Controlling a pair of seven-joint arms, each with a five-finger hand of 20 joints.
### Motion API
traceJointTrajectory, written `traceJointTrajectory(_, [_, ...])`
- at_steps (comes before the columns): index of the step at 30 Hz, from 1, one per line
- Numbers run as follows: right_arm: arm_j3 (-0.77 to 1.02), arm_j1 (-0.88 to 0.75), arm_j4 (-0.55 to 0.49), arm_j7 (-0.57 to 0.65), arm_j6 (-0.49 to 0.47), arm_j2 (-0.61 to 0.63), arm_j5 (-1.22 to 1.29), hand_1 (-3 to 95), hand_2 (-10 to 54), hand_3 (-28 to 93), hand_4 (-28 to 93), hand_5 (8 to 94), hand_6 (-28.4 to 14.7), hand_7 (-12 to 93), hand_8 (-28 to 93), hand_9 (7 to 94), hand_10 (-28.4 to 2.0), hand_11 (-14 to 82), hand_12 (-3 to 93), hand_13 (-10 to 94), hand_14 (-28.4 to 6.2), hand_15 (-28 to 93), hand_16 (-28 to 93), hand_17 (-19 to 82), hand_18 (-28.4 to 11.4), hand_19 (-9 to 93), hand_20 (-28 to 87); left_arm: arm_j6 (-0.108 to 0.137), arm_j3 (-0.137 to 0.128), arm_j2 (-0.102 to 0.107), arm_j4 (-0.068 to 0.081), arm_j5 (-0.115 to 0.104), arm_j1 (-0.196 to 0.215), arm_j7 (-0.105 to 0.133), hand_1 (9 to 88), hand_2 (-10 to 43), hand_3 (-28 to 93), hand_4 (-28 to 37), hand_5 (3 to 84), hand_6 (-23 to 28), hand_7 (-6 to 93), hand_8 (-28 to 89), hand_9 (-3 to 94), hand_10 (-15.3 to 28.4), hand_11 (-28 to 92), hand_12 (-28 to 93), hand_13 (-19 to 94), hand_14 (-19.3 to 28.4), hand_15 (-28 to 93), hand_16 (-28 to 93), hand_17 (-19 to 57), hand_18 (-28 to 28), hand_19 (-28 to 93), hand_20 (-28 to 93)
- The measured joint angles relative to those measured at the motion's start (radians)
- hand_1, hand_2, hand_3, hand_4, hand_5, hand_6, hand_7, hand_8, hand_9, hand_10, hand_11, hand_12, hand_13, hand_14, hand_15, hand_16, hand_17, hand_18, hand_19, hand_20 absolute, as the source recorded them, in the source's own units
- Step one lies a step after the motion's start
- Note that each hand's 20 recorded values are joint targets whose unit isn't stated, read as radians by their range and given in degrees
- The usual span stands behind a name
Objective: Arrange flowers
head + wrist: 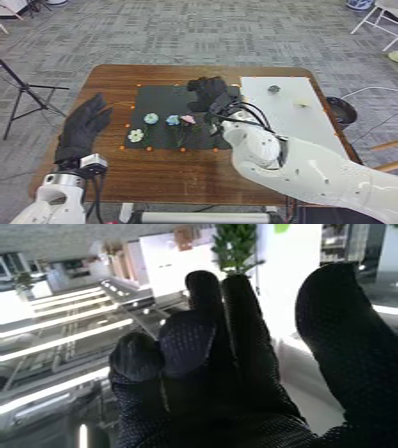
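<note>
The pink flower (pixel 187 119) lies leftward and robot-side of the nearer right hand (pixel 209 92), whose fingers are loose, thumb apart.

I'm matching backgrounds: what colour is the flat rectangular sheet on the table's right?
The sheet is white, clearest in the head view.

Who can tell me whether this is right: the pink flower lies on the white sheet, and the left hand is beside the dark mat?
One part is wrong: in the head view the pink flower lies on the dark mat. The left hand is indeed beside that mat.
</note>
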Motion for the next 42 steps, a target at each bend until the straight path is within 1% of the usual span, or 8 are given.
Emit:
traceJointTrajectory(11, [0.134,-0.016,0.061,0.123,-0.145,0.189,0.061,25.0,-9.5,83,-28,27.3,-13.0,11,-6,27.4,-19.8,13.3,21.8,36,-15.8,78,18,20,-22.5,81,55,0.0,-0.043,-0.008,-0.009,-0.014,0.096,-0.002,24.8,-1.1,68,-25.1,32.3,3.1,15.8,-7,24.6,11.9,20,19,20,14.1,27,6,-9.6,19.9,38,13])
traceJointTrajectory(17, [0.14,-0.013,0.205,0.15,-0.173,0.221,0.126,22.7,-9.5,82,-28,22.1,-14.7,4,-4,24.1,-21.6,6.6,20.3,31,-16.6,74,17,17,-22.7,77,53,0.0,-0.058,-0.001,-0.011,-0.014,0.102,0.001,24.6,-1.1,67,-25.2,32.4,3.1,15.8,-7,24.6,11.9,20,20,20,14.1,27,6,-9.6,19.9,38,13])
traceJointTrajectory(22, [0.14,-0.015,0.218,0.171,-0.278,0.255,0.177,22.9,-9.5,82,-28,21.5,-14.5,4,-3,24.9,-21.9,4.4,18.8,32,-16.3,73,17,17,-22.7,76,53,0.0,-0.059,0.007,-0.017,-0.012,0.099,0.003,24.5,-1.2,68,-25.2,32.3,3.1,15.8,-7,24.6,11.9,19,20,20,14.1,27,6,-9.6,19.9,38,13])
traceJointTrajectory(29, [0.128,-0.019,0.252,0.218,-0.305,0.266,0.152,24.8,-9.5,84,-28,26.4,-14.1,6,-3,29.6,-21.7,7.2,18.9,35,-16.6,73,17,19,-23.5,78,54,0.0,-0.058,0.016,-0.019,-0.011,0.087,0.009,24.6,-1.1,67,-25.2,32.4,3.2,15.8,-7,24.7,11.9,20,20,20,14.1,27,6,-9.6,19.9,38,13])
traceJointTrajectory(36, [0.114,-0.015,0.251,0.274,-0.469,0.294,0.119,28.9,-9.5,85,-26,37.4,-9.1,21,-8,39.7,-18.0,25.0,22.9,43,-16.0,75,19,23,-23.7,83,53,0.001,-0.075,0.032,-0.03,-0.01,0.089,0.021,24.6,-1.2,68,-25.3,32.3,3.0,15.9,-7,24.8,11.9,20,20,21,14.3,27,6,-9.5,19.9,38,13])
traceJointTrajectory(39, [0.109,-0.015,0.261,0.28,-0.466,0.303,0.13,38.1,-9.5,85,-24,51.3,-3.3,35,-8,57.0,-12.0,33.2,28.4,55,-11.3,72,26,28,-22.0,87,52,0.001,-0.078,0.036,-0.033,-0.01,0.089,0.025,24.5,-1.2,68,-25.2,32.3,3.1,15.9,-7,24.8,11.9,20,20,21,14.2,27,6,-9.5,19.9,38,13])
traceJointTrajectory(41, [0.077,-0.004,0.28,0.278,-0.411,0.306,0.123,48.3,-9.5,82,-26,64.6,0.7,45,3,76.9,-7.9,21.9,45.1,67,-7.5,70,34,34,-20.5,90,52,0.001,-0.078,0.038,-0.033,-0.011,0.089,0.026,24.6,-1.1,67,-25.3,32.4,3.1,15.8,-7,24.8,12.0,20,20,21,14.3,27,6,-9.5,19.9,38,13])
traceJointTrajectory(42, [0.048,0.006,0.294,0.274,-0.361,0.306,0.11,49.3,-9.5,82,-26,67.0,1.0,45,3,79.9,-7.2,22.0,46.7,69,-7.2,70,34,35,-20.3,91,52,0.001,-0.077,0.038,-0.033,-0.011,0.088,0.027,24.6,-1.1,67,-25.3,32.4,3.2,15.8,-7,24.8,12.0,20,20,21,14.3,27,6,-9.5,19.9,38,13])
